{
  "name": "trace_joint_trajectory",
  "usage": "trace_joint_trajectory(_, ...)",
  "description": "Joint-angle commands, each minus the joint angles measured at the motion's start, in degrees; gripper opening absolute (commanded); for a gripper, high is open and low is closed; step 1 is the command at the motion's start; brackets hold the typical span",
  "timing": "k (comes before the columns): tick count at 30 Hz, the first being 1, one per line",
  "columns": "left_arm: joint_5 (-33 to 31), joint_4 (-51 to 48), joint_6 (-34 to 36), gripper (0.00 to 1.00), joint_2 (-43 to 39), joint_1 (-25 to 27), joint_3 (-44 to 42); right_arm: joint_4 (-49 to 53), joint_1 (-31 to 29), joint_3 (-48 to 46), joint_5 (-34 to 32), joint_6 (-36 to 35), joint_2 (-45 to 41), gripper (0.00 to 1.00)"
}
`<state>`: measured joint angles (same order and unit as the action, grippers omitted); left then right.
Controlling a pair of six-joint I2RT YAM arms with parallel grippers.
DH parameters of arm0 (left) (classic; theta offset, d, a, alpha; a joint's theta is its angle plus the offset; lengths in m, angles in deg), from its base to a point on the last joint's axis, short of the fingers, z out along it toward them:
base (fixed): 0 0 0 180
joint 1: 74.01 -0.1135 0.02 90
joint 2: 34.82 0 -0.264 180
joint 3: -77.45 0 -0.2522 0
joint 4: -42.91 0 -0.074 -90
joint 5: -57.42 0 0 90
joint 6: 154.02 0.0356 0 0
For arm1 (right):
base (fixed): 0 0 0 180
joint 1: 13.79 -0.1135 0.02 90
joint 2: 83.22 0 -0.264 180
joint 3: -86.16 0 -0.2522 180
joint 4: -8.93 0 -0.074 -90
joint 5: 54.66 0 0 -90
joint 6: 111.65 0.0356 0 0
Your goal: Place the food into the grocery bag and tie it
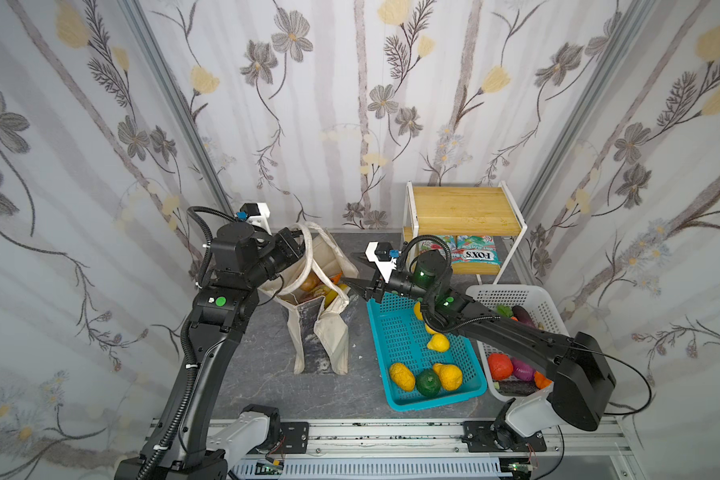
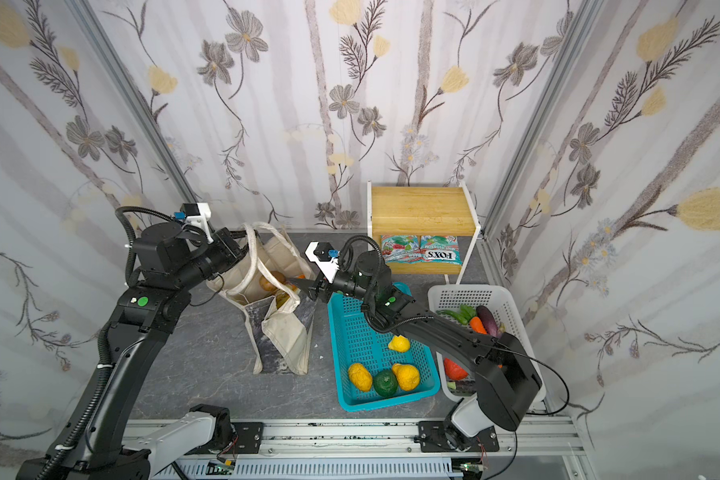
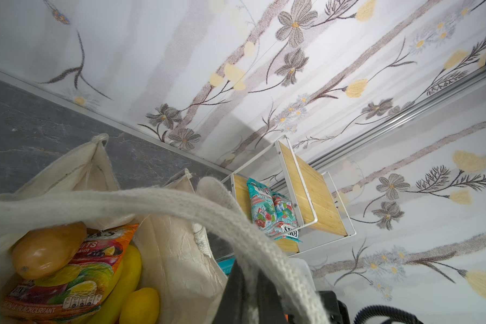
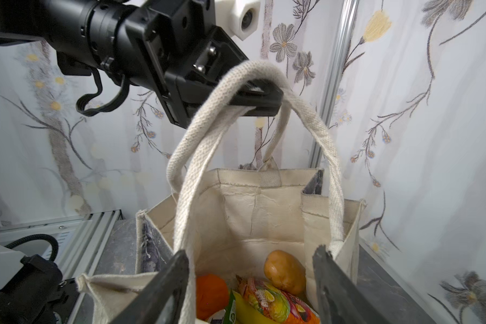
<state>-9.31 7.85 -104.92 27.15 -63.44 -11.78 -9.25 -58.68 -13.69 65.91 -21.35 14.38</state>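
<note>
On the grey counter (image 1: 258, 365), beside the teal basket (image 1: 391, 328), the cream canvas tote (image 1: 329, 332) stands with an orange (image 4: 211, 291), a brown bulb (image 4: 285, 270) and a snack packet (image 4: 272, 301) inside. The left gripper (image 4: 264, 98) has its jaws clamped on the strap handles (image 4: 244, 71) above the tote. The right gripper (image 4: 250, 251) has its jaws apart at the tote's mouth.

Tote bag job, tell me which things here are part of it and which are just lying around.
Part of the job: tote bag, its strap handles pinched by the left gripper, open right gripper at the mouth; inside, brown bulb, orange, snack packet, banana, small yellow fruit.
Lying about: teal basket with yellow fruits, white basket of vegetables, wooden shelf with mint candy packets.
</note>
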Motion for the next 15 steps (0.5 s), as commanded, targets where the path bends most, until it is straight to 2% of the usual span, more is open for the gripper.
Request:
trace_joint_trajectory(1,1.20,3.46,0.99,0.00,-0.35,0.15,0.38,-3.65,1.81,5.12,10.80,7.64,3.67,0.64)
trace_joint_trajectory(4,1.79,3.50,0.93,0.00,-0.63,0.24,-0.45,3.47,1.23,10.40,8.82,2.94,6.26,0.59)
trace_joint_trajectory(8,2.38,3.46,0.74,0.00,-0.71,0.42,-0.99,4.19,0.40,11.38,8.03,-0.67,7.81,0.51)
trace_joint_trajectory(10,2.88,3.48,0.66,0.00,-0.72,0.42,-0.75,7.27,-0.23,13.76,7.62,-3.00,9.41,0.44)
trace_joint_trajectory(12,3.99,3.46,0.52,0.00,-0.57,0.51,-0.23,10.61,-0.64,17.23,8.37,-4.63,11.72,0.31)
trace_joint_trajectory(15,4.98,3.46,0.48,0.00,-1.19,0.51,-0.14,9.62,-0.98,19.69,10.14,-4.71,14.19,0.28)
